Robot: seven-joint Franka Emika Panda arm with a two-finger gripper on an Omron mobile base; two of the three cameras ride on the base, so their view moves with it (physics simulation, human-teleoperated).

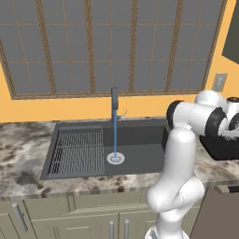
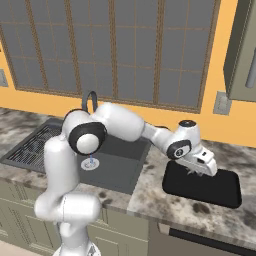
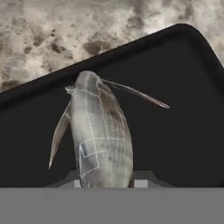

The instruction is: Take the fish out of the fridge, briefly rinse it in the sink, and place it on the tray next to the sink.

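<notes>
1. Hand view: the fish (image 3: pixel 100 135) fills the middle, silvery-grey and scaled, with thin fins splaying to both sides; its near end sits between the two dark fingertips (image 3: pixel 141 180) at the bottom edge.
2. The gripper (image 3: pixel 107 181) is clenched on the fish, one tip on each flank.
3. Behind the fish lies the black floor of the tray (image 3: pixel 183 113), and past its rounded rim the mottled counter (image 3: pixel 65 35).
4. Whether the fish touches the tray floor or hangs just above it is hard to judge from this angle.
5. Right base view: the arm reaches out to its right, the hand pointing down over the far-left part of the tray (image 2: pixel 220 192) (the fish itself is too small to pick out there).
6. The tray sits on the counter (image 2: pixel 150 190) just right of the sink (image 2: pixel 120 170).
7. Left base view: the sink (image 1: pixel 135 149) has its ribbed rack (image 1: pixel 77 151) on the left, a thin stream of water falling from the faucet (image 1: pixel 114 100) onto the drain (image 1: pixel 115 158).
</notes>
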